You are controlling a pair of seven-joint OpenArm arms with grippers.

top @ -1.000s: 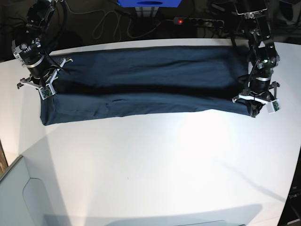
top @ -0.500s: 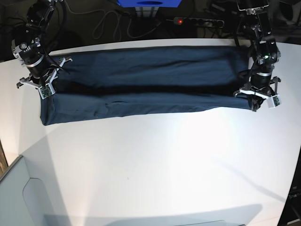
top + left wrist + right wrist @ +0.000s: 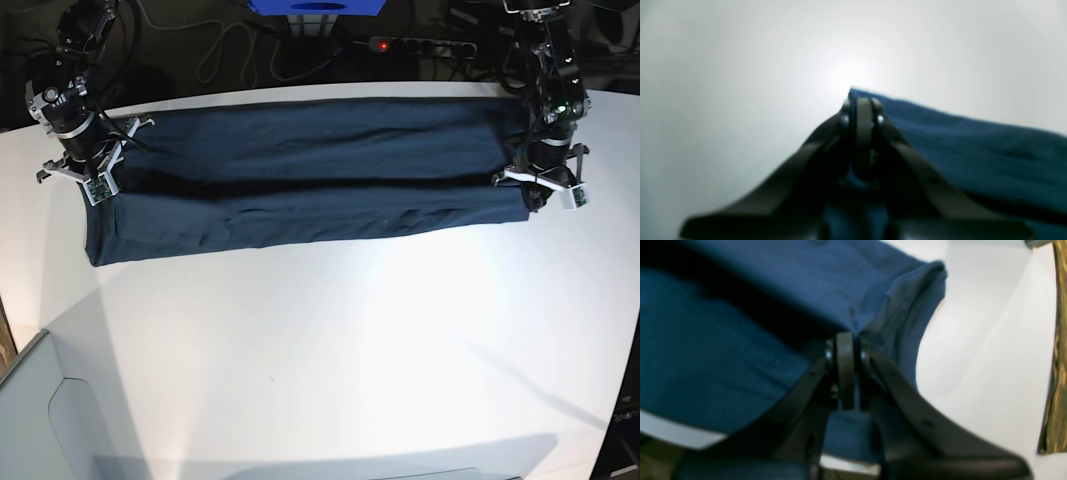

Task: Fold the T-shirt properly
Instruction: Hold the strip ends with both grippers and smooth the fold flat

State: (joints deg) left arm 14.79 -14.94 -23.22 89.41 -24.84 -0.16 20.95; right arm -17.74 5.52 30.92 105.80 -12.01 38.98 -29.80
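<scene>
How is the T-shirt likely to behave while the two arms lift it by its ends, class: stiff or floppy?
Probably floppy: the T-shirt sags in a dark trough between the right gripper and the left gripper. Likely light: thin pinches at its ends carry it. It may drag rather than slide, since its near edge lies wrinkled on the table.

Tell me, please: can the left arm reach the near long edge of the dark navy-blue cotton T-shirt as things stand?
Probably not freely: the left gripper is shut on the dark navy-blue cotton T-shirt at its end, so it must release first. Nothing else on the white table blocks that edge.
</scene>
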